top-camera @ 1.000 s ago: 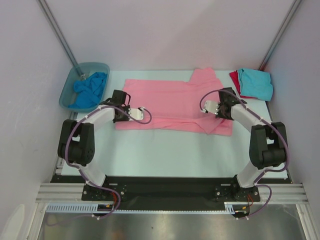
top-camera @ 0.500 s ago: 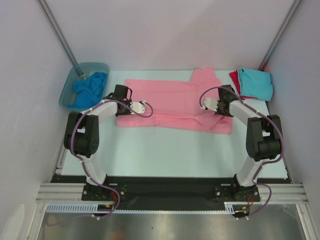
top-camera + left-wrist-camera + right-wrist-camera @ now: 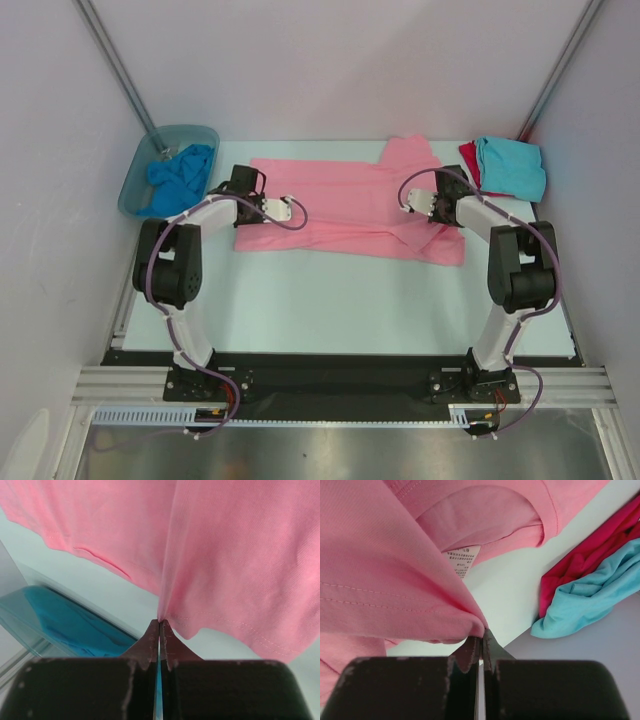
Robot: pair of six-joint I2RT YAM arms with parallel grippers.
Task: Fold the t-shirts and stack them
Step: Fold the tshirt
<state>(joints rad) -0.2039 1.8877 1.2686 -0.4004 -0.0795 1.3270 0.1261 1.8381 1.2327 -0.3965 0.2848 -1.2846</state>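
The large light pink t-shirt lies spread across the far middle of the table. My left gripper is shut on its left edge, with the pink cloth rising from the tips. My right gripper is shut on a fold of the same shirt at its right side, near the collar and label. The turquoise tee lies on the red tee at the far right; both show in the right wrist view. The brighter blue tee lies crumpled in the tub.
The translucent grey-blue plastic tub stands at the far left, close to my left gripper; it also shows in the left wrist view. Walls enclose the table on the left, far and right sides.
Both grippers have moved toward the far side with the pink cloth pinched, and the arms have stretched out. The shirt's held edges have shifted with them.
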